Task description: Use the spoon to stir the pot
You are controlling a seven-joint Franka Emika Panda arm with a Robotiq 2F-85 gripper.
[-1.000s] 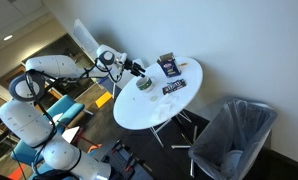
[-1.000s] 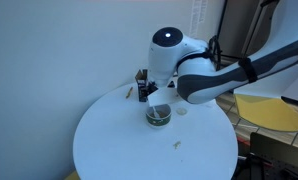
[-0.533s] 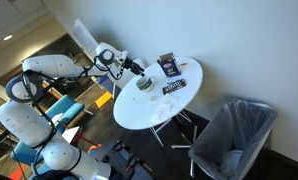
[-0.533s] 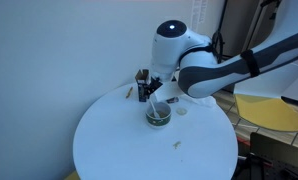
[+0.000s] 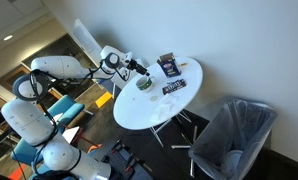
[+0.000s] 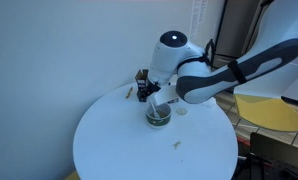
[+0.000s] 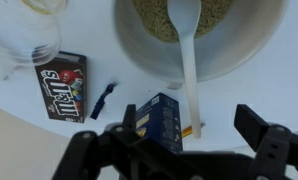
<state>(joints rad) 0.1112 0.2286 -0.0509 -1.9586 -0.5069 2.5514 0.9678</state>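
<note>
In an exterior view the round table [image 5: 149, 108] is seen from high and far, looking down; in an exterior view the table [image 6: 119, 145] lies nearer, viewed lower, facing the wall [image 6: 49, 50]. Both share the pot [image 5: 145, 84] — the wrist view looks straight down on it, close.

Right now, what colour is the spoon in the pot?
White; the spoon shows best in the wrist view.

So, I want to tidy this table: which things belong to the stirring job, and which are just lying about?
For the job:
the pot
the white spoon, its bowl resting in the pot

Lying about:
the M&M's box
the dark blue box
the clear cup
the small dark strip
</note>
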